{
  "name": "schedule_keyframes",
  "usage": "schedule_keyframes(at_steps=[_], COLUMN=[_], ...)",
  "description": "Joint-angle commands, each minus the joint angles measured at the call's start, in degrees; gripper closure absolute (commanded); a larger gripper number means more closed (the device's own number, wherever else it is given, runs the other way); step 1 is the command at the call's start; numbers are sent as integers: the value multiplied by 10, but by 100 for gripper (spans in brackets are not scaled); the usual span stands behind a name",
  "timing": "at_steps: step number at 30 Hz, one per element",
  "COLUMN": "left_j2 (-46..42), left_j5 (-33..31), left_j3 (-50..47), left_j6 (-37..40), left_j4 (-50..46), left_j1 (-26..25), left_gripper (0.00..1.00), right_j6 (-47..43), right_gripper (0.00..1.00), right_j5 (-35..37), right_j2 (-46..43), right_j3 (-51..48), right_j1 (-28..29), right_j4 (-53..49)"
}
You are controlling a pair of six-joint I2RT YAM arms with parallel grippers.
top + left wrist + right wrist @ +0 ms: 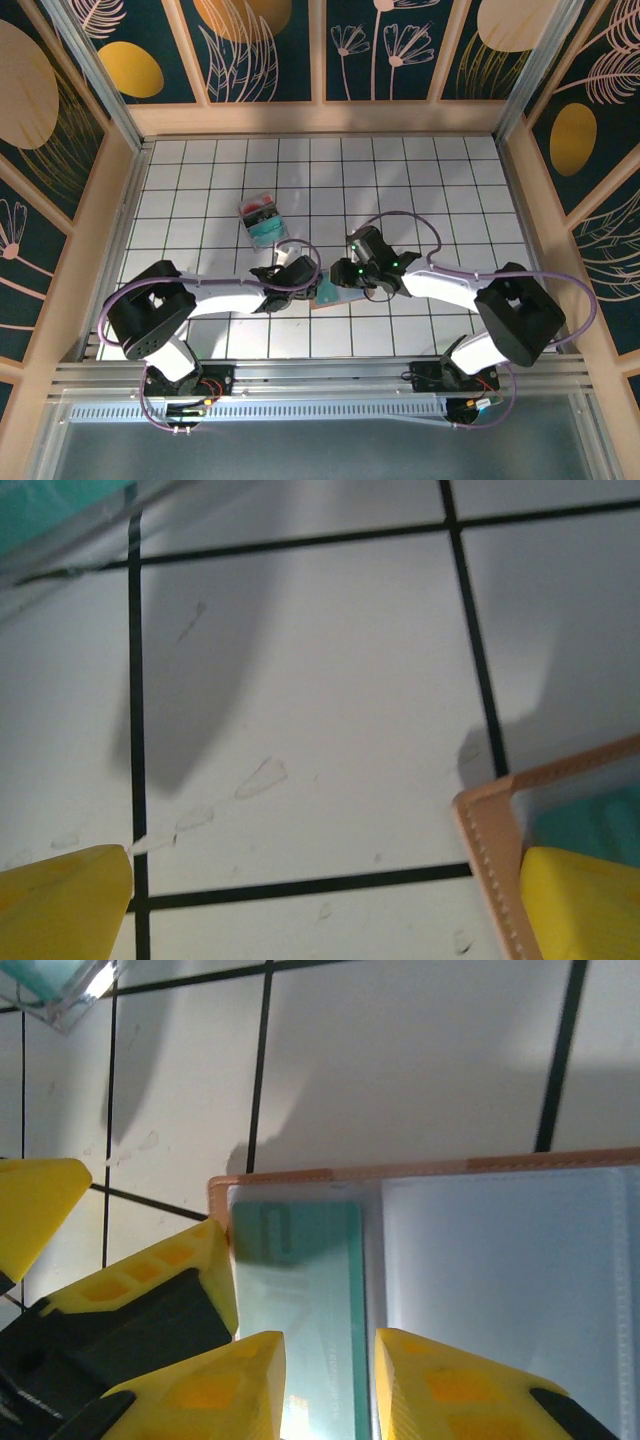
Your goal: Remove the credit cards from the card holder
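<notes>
The card holder (333, 298) lies open and flat on the white gridded table (450, 190), near the front edge, between the two grippers. On the right wrist camera its tan stitched rim (450, 1166) runs across the picture, so the holder's long axis goes side to side there, with the grey-blue see-through pockets facing up. A teal card (300, 1280) sits in the left-hand pocket. Its long axis runs crosswise to the holder's, and one short end points at the tan rim and lies just inside it. The pocket beside it looks pale and I cannot tell whether it holds a card.

The right gripper (330, 1390) hangs low over that card. Its yellow fingers stand a narrow gap apart, with the card's right edge lying in the gap. One fingertip (230, 1370) covers part of the card. I cannot tell whether they have hold of it.

The left gripper (325, 880) is spread as wide as it goes and holds nothing. Its right finger (580, 900) rests on the holder's corner (490, 850), and the other finger (60, 900) is over bare table, well apart from the holder.

A clear plastic box (262, 221) with teal and red contents stands farther back and to the left, apart from the holder.
</notes>
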Motion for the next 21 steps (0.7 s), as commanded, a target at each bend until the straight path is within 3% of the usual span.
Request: schedule_keyframes(at_steps=[1,21], left_j2=[-13,15], left_j5=[22,21], left_j3=[-10,-8], left_j6=[-17,-11], left_j4=[-10,-11], left_j1=[3,3], left_gripper=[1,1], right_j6=[-8,15], right_gripper=[70,70], right_j5=[-9,1], right_j2=[14,66], right_j3=[23,18], right_j1=[16,27], right_j4=[2,-4])
